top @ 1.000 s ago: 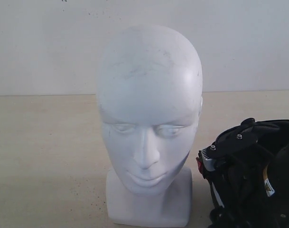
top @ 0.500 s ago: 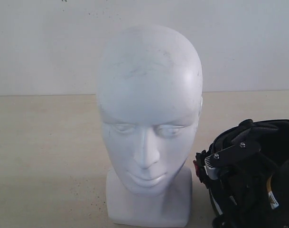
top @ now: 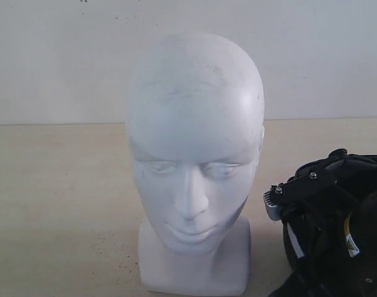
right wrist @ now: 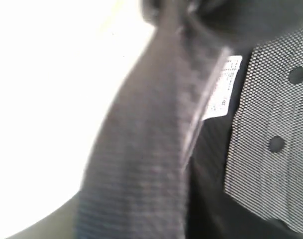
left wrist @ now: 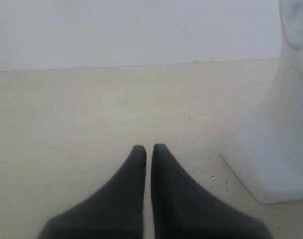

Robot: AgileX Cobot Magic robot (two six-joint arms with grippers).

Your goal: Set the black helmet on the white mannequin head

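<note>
1. The smooth white bald mannequin head (top: 194,142) stood upright on its squarish base (top: 194,269) at the middle of the pale beige tabletop (top: 58,204). It faced the exterior camera and had faint grey scuffs on its crown.
2. The matte black rounded helmet (top: 321,253) was low at the right edge of the exterior view, beside the head's base but apart from it. Its padded inside was turned toward the camera, and the frame cut part of it off.
3. In front of the helmet's side nearest the head sat the right pincer's black plate with two screws (top: 307,184) and a small silver toothed piece (top: 272,201).
4. The right wrist view, very close and blurred, showed a dark woven strap (right wrist: 141,149), a white printed label (right wrist: 222,87) and dotted mesh lining (right wrist: 270,109).
5. The fingers of the right pincer could not be picked out from the black mass, so I cannot tell whether it was open or closed.
6. The left pincer (left wrist: 149,148) was held low near the tabletop, its two dark fingers closed almost tip to tip on nothing, with the head's base near it.
</note>
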